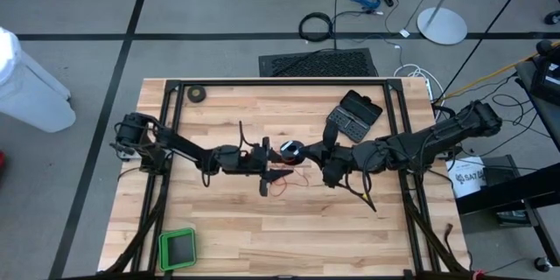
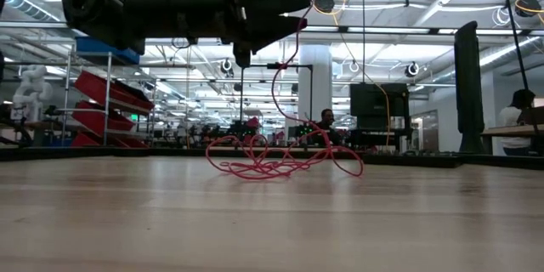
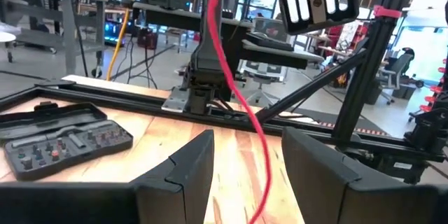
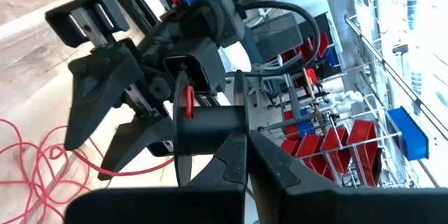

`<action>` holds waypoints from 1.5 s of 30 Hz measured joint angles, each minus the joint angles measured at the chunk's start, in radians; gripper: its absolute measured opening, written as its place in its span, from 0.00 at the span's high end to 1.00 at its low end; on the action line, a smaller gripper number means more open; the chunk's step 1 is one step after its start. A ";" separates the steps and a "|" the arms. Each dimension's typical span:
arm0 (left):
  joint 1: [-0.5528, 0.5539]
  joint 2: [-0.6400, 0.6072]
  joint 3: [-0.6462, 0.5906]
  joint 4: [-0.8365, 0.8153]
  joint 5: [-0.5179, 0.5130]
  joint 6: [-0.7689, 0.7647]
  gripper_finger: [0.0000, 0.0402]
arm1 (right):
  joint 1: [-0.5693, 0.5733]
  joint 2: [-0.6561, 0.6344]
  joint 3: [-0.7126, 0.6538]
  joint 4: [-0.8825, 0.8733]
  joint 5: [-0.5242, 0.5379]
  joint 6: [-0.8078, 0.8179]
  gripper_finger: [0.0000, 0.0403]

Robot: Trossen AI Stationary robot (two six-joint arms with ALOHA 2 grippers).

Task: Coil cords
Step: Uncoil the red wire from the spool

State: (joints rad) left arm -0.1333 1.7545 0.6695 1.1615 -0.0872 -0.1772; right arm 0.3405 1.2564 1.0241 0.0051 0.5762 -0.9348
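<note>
I see the red wire (image 2: 280, 163) lying in a loose tangle mid-tabletop (image 1: 262, 227), one strand rising to the black reel (image 4: 210, 122) pinched in my right gripper (image 1: 297, 150), jaws fully closed. My left gripper (image 3: 245, 175) hovers facing it, jaws apart, the strand between them.

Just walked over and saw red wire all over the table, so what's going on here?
Two robot arms are winding a thin red wire onto a small black reel. The right gripper is shut on the reel's rim, holding it above the middle of the table. The left gripper faces it with fingers open, the wire running between them. Much of the wire lies in a loose tangle on the wood.
</note>
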 joint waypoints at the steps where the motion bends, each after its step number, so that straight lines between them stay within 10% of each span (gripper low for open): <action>1: -0.002 0.001 0.002 -0.001 0.000 0.000 0.56 | 0.000 0.000 0.000 0.000 0.000 0.000 1.00; 29: -0.011 0.001 0.009 -0.053 -0.080 0.017 0.57 | -0.012 0.000 0.000 0.001 -0.002 0.000 1.00; 45: -0.013 0.001 0.009 -0.075 -0.105 0.034 0.90 | -0.012 0.000 0.000 0.001 -0.002 0.000 1.00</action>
State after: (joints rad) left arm -0.1467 1.7550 0.6788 1.0868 -0.1917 -0.1430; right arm 0.3286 1.2564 1.0241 0.0063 0.5747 -0.9348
